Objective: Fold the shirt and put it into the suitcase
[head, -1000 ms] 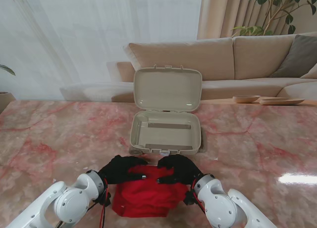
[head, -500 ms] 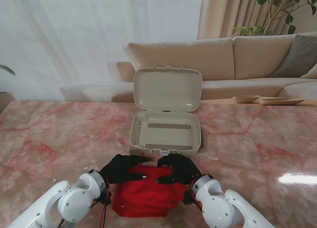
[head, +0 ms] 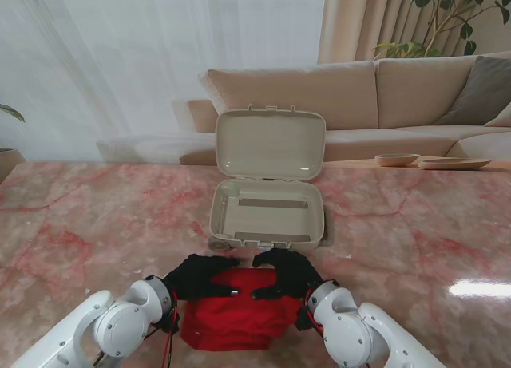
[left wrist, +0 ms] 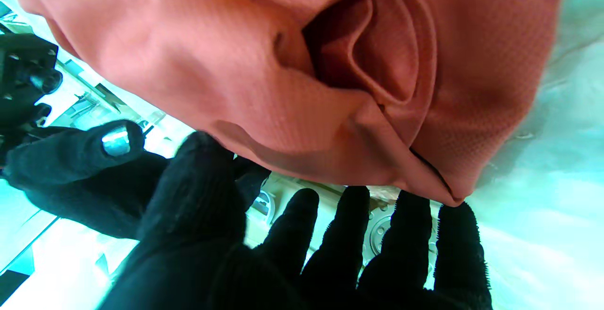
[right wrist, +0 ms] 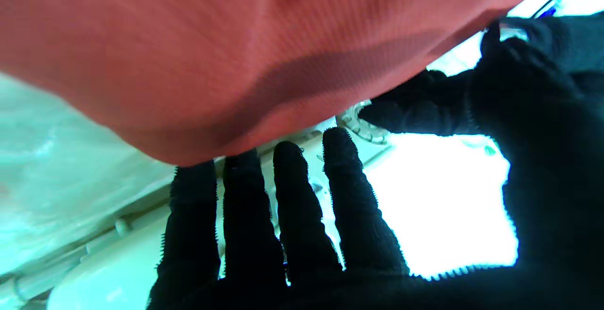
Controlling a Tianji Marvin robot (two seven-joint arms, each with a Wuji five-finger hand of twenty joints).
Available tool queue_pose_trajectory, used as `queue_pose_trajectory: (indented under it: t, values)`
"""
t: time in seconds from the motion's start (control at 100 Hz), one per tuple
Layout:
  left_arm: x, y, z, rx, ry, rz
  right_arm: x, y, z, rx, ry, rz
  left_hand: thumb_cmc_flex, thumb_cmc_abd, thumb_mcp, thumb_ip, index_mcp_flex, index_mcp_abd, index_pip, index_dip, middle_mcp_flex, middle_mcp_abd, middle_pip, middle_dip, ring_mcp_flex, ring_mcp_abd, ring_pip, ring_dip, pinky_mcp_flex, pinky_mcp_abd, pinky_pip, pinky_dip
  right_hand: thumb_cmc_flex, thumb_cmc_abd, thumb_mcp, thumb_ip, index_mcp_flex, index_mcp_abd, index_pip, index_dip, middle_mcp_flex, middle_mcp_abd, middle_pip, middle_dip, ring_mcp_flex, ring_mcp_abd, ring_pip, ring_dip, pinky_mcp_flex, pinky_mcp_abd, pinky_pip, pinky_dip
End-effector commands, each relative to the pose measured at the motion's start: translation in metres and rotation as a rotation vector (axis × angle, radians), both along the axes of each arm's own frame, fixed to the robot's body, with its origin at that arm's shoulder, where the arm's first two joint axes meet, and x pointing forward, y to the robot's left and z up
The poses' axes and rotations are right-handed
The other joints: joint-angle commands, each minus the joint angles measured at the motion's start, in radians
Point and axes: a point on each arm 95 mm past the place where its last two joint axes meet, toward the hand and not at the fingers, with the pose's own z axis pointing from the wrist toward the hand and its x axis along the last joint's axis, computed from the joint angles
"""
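Shirt [head: 231,316], red and already folded into a thick bundle, is lying on the marble table [head: 96,224] at six o'clock from the open suitcase [head: 267,212], nearest me. The left hand [head: 200,276] and right hand [head: 286,274] are both resting on its far edge, fingers spread over the cloth; whether either is actually clamping it, I cannot tell. Folding is looking finished, so packing is in hand: the next move is calling for a firm two-handed pinch, then a lift toward twelve o'clock over the suitcase's near wall
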Motion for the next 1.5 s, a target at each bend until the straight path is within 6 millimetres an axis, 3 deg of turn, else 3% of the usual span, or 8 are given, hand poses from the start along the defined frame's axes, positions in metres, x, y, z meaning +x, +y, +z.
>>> queue_pose_trajectory:
  t: [0.0, 0.36, 0.86, 1.34, 1.37, 1.42, 1.46, 1.49]
  values:
    - [-0.002, -0.001, -0.003, 0.012, 0.005, -0.007, -0.003, -0.002, -0.007, -0.026, 0.04, 0.011, -0.037, 0.028, -0.038, 0.007, -0.041, 0.023, -0.029, -0.018, -0.042, -0.006, -0.027, -0.012, -0.035, 0.0, -0.032, -0.012, -0.014, -0.001, -0.028, 0.014, -0.056, -0.017, 0.005, -0.034, -0.029, 0.006, -0.02, -0.008, -0.03, 0.006, -0.014, -0.022, -0.028, 0.016, -0.011, -0.012, -0.015, 0.01, -0.023, -0.012]
    - [-0.002, -0.002, -0.004, 0.048, 0.037, -0.045, 0.003, 0.0, -0.014, -0.09, 0.104, 0.059, -0.062, -0.044, -0.029, 0.009, -0.096, 0.031, -0.063, -0.053, -0.074, 0.007, -0.035, -0.01, 0.009, 0.045, -0.009, -0.005, -0.004, 0.037, 0.042, 0.076, -0.028, -0.017, -0.032, -0.027, -0.048, 0.028, -0.044, -0.008, -0.077, 0.033, -0.031, -0.023, 0.049, 0.007, 0.04, 0.04, 0.04, 0.014, 0.014, 0.04]
    - [-0.001, -0.004, -0.008, 0.087, 0.063, -0.114, 0.013, 0.011, -0.025, -0.189, 0.05, 0.106, -0.035, -0.189, -0.017, 0.004, 0.008, 0.06, 0.009, -0.026, 0.032, -0.008, 0.078, 0.048, 0.195, -0.022, 0.153, 0.114, 0.108, 0.047, 0.294, 0.145, -0.011, -0.211, 0.144, -0.06, 0.062, 0.001, 0.048, 0.051, 0.029, 0.054, 0.22, 0.22, 0.209, -0.023, 0.579, 0.345, 0.203, 0.042, 0.332, 0.2]
    - [-0.002, -0.004, -0.009, 0.109, 0.075, -0.103, 0.017, 0.014, -0.022, -0.223, 0.026, 0.097, -0.065, -0.177, -0.019, 0.0, -0.001, 0.047, 0.025, -0.003, 0.018, -0.013, 0.074, 0.056, 0.172, -0.028, 0.157, 0.141, 0.085, 0.048, 0.312, 0.15, 0.15, -0.337, 0.236, -0.063, 0.199, -0.198, 0.647, 0.287, 0.396, -0.087, 0.513, 0.438, 0.664, -0.205, 1.024, 0.446, 0.805, -0.143, 0.688, 0.189]
    - [-0.002, -0.003, -0.009, 0.11, 0.075, -0.101, 0.016, 0.014, -0.022, -0.223, 0.025, 0.095, -0.067, -0.175, -0.018, 0.0, -0.006, 0.046, 0.021, -0.004, 0.012, -0.013, 0.069, 0.053, 0.164, -0.025, 0.15, 0.139, 0.08, 0.05, 0.307, 0.149, 0.179, -0.335, 0.228, -0.074, 0.211, -0.213, 0.679, 0.279, 0.422, -0.098, 0.526, 0.446, 0.692, -0.215, 1.041, 0.44, 0.779, -0.007, 0.44, -0.096]
    - [-0.002, -0.003, -0.01, 0.109, 0.074, -0.098, 0.017, 0.014, -0.022, -0.22, 0.019, 0.089, -0.075, -0.17, -0.019, 0.0, -0.017, 0.041, 0.009, -0.009, -0.003, -0.012, 0.053, 0.044, 0.142, -0.021, 0.119, 0.122, 0.065, 0.053, 0.28, 0.14, 0.249, -0.338, 0.206, -0.144, 0.218, -0.248, 0.773, 0.189, 0.466, -0.115, 0.542, 0.456, 0.738, -0.227, 1.064, 0.421, 0.868, -0.087, 0.643, 0.155]
    - [-0.002, -0.003, -0.01, 0.104, 0.073, -0.094, 0.017, 0.014, -0.022, -0.22, 0.017, 0.087, -0.077, -0.168, -0.018, 0.001, -0.027, 0.035, 0.002, -0.011, -0.015, -0.013, 0.045, 0.039, 0.124, -0.015, 0.1, 0.11, 0.056, 0.054, 0.263, 0.133, 0.287, -0.331, 0.194, -0.156, 0.226, -0.269, 0.812, 0.168, 0.49, -0.125, 0.546, 0.473, 0.764, -0.232, 1.067, 0.414, 0.772, 0.004, 0.219, -0.401]
    - [-0.002, -0.003, -0.011, 0.098, 0.068, -0.088, 0.017, 0.014, -0.022, -0.218, 0.013, 0.084, -0.079, -0.167, -0.018, 0.001, -0.037, 0.032, -0.004, -0.014, -0.024, -0.012, 0.039, 0.034, 0.116, -0.011, 0.082, 0.093, 0.054, 0.054, 0.245, 0.125, 0.319, -0.321, 0.19, -0.158, 0.236, -0.283, 0.837, 0.168, 0.512, -0.133, 0.557, 0.486, 0.784, -0.239, 1.074, 0.413, 0.773, 0.002, 0.178, -0.533]
